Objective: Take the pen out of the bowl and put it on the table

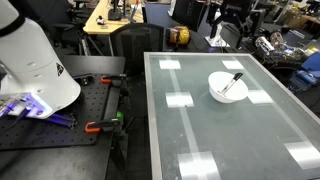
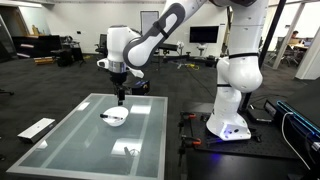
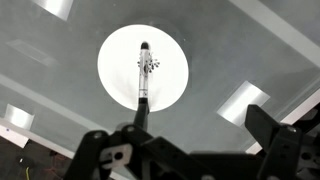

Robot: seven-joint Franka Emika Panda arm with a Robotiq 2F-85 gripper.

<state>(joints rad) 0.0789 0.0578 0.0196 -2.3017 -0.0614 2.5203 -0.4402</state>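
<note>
In the wrist view the end effector (image 3: 195, 142) fills the lower edge. Its two dark fingers (image 3: 115, 155) are spread wide apart with nothing between them, so it is released and grasps nothing. Just beyond the fingers lies the pen (image 3: 143, 78), a thin silver-white stick with black ends resting in the bowl (image 3: 170, 70). Its far tip points into the white interior, while its near end crosses the rim toward one finger. The bowl is round, plain and white, and stands upright on the surface (image 3: 50, 70), a pale green-grey glass top with bright square reflections. In an exterior view the end effector (image 2: 119, 97) hangs straight above the bowl (image 2: 120, 119), apart from it, and the white arm (image 2: 150, 40) arches back to its base (image 2: 232, 95). In an exterior view the pen (image 1: 234, 82) leans slantwise inside the bowl (image 1: 220, 93) with one end raised at the rim, and the bowl sits toward the far half of the surface (image 1: 200, 135). Beside the surface stands a black perforated bench (image 1: 60, 135) carrying orange-handled clamps (image 1: 98, 127) and the base (image 1: 35, 65). Farther off, a round yellow object (image 1: 178, 36) sits past the far edge, too small to identify. Beyond it are desks (image 1: 110, 15) and, in an exterior view, a dark screen (image 2: 203, 34).
</note>
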